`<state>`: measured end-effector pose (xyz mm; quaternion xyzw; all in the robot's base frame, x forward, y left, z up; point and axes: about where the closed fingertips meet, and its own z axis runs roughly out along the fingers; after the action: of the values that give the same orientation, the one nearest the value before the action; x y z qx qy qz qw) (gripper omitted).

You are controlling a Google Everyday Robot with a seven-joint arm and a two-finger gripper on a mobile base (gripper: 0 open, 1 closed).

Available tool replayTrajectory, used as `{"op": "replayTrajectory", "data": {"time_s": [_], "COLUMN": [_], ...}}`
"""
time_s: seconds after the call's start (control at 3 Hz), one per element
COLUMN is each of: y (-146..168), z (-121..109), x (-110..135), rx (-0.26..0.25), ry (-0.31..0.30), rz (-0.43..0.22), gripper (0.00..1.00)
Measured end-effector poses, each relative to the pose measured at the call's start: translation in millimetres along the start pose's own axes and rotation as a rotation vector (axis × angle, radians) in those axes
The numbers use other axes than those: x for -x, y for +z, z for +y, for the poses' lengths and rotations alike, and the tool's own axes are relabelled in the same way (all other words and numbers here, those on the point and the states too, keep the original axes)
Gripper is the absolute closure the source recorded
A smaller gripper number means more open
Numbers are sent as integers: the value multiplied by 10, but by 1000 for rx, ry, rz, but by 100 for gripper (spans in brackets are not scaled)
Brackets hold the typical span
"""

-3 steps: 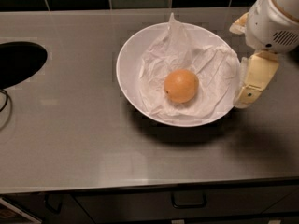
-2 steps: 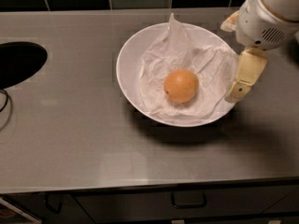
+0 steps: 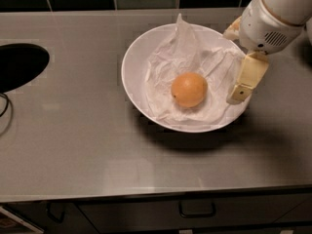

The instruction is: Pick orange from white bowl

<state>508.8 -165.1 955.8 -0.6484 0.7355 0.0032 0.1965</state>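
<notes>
The round orange (image 3: 189, 89) has no long side; its dark dot faces left. It sits on paper (image 3: 195, 57) in the white bowl's (image 3: 134, 72) middle, open room above. The gripper (image 3: 235, 62) hangs at the bowl's right rim, fingers (image 3: 248, 74) seemingly spread apart.

1. I see the bowl (image 3: 127, 77) standing on the surface (image 3: 73, 145), right of centre and towards the back.
2. Paper (image 3: 195, 57) lies in the bowl, and the orange (image 3: 189, 89) sits on it near the bowl's middle.
3. The gripper (image 3: 246, 79) hangs at the bowl's right rim, right of the orange and apart from it.
4. An opening (image 3: 19, 65) lies in the surface at far left, well apart from the bowl.
5. A drawer handle (image 3: 196, 211) sits below the front edge.
</notes>
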Motion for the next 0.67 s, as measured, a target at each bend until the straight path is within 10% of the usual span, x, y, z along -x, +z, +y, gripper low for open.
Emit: {"op": "replayTrajectory", "data": {"time_s": [0.67], "y": [267], "z": [-138], "x": [101], "rx": [32], "ry": [-27], "rz": [-46], "gripper": [19]}}
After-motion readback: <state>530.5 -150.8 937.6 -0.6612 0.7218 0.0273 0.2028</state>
